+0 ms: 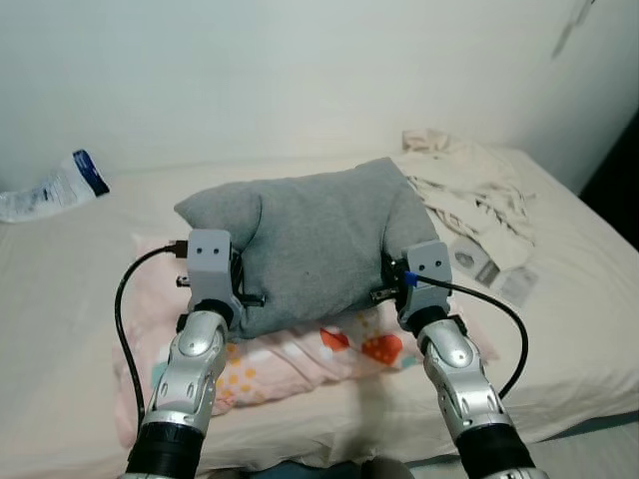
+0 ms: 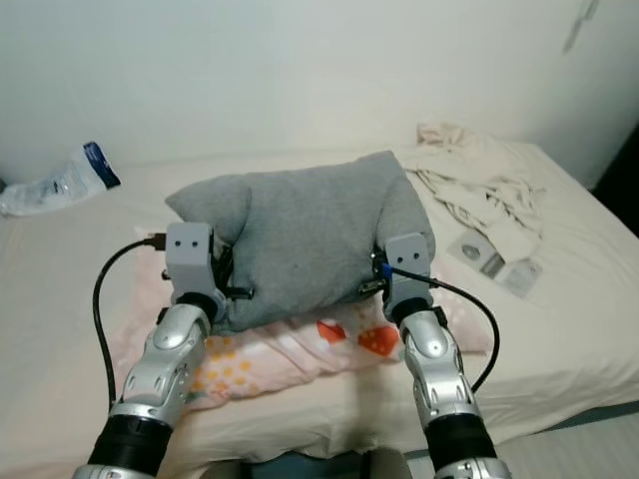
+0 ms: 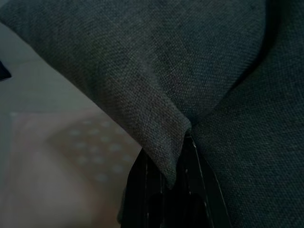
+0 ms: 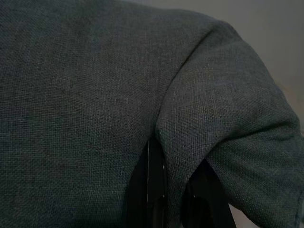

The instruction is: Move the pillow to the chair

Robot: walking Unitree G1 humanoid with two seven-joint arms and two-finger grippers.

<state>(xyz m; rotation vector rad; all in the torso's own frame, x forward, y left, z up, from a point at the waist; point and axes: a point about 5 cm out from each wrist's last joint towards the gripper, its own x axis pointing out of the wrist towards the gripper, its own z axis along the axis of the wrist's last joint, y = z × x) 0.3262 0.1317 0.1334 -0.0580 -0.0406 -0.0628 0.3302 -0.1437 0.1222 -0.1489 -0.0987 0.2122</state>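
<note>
Your left tool clamped on a fold of the grey pillow, your right tool clamped on its opposite side, pillow held between both over a pink patterned pillow, on the bed, crumpled cloth beyond.

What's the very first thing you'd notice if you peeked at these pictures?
The big grey fabric pillow in the middle of the bed, pinched on both sides: the left claw and right claw each grip a fold of its cloth. Under it lies a pink blanket with orange and red prints, and a crumpled cream cloth sits on the white bed to the robot's right.
</note>
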